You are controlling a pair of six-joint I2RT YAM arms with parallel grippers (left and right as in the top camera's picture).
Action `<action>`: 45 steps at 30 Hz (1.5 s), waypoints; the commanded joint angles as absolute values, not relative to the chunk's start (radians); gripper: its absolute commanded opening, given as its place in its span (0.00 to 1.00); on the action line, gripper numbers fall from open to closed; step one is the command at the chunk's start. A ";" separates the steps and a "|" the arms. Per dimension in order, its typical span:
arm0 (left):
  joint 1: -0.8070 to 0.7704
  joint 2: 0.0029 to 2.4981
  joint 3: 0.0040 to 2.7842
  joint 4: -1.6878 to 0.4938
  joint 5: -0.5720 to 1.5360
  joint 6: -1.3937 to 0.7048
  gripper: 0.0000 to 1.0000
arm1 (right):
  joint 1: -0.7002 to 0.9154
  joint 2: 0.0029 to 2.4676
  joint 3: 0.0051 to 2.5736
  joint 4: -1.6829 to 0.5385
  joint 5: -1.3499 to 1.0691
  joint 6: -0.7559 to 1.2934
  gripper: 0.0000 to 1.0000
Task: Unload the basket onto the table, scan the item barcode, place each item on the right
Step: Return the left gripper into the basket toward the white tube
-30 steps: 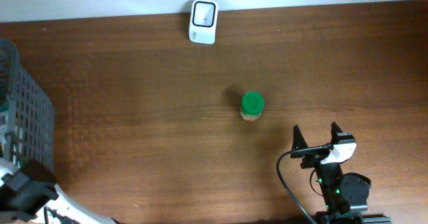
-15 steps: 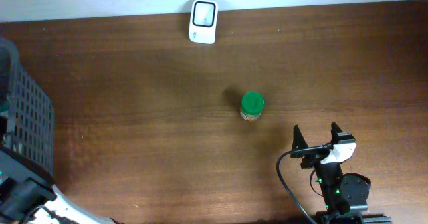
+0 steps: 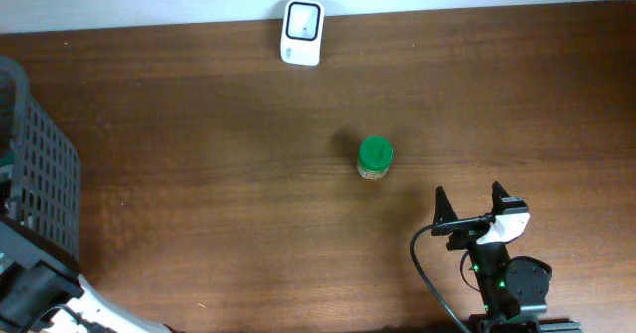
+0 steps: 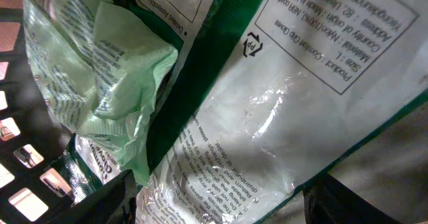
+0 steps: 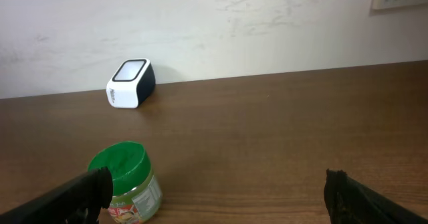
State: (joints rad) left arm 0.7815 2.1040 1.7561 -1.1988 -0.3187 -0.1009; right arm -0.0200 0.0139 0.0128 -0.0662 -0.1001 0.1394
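Inside the black basket (image 3: 48,179), my left gripper (image 4: 221,209) is open. Its dark fingers (image 4: 100,204) stand on either side of a clear, green-edged plastic packet (image 4: 281,110) printed with text. I cannot tell whether they touch it. No barcode shows on it. A crumpled light green bag (image 4: 100,70) lies beside the packet. The white scanner (image 3: 302,32) stands at the table's far edge and also appears in the right wrist view (image 5: 130,83). A green-lidded jar (image 3: 375,158) stands mid-table. My right gripper (image 3: 473,206) is open and empty, short of the jar (image 5: 127,180) and to its right.
The basket's mesh wall (image 4: 20,164) closes in the left gripper at the left. A wall runs behind the scanner. The right arm's base and cable (image 3: 502,278) sit at the near edge.
In the overhead view, the visible part of the left arm at the bottom left has slid slightly down and left. The jar, the scanner and the right arm are unmoved.
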 commanded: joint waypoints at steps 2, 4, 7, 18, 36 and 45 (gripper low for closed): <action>0.785 2.100 1.747 -1.186 -0.330 -0.096 0.69 | -0.027 0.007 0.006 -0.068 -0.113 0.147 0.98; 0.785 2.104 1.747 -1.183 -0.330 -0.096 0.68 | -0.027 0.007 0.006 -0.068 -0.113 0.147 0.98; 0.785 2.128 1.747 -1.181 -0.330 -0.096 0.60 | -0.027 0.007 0.006 -0.068 -0.113 0.147 0.98; 0.784 2.104 1.973 -1.316 -0.317 -0.097 0.00 | -0.027 0.007 0.006 -0.068 -0.113 0.147 0.98; 0.582 1.687 2.378 -1.357 -0.146 -0.112 0.55 | -0.027 0.007 0.006 -0.068 -0.113 0.147 0.98; 0.928 1.794 1.859 -1.188 0.057 0.047 0.78 | -0.027 0.007 0.006 -0.068 -0.113 0.147 0.98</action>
State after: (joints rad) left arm 0.8780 1.7744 1.9671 -1.2392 -0.0036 -0.0669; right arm -0.0200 0.0139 0.0128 -0.0662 -0.0998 0.1398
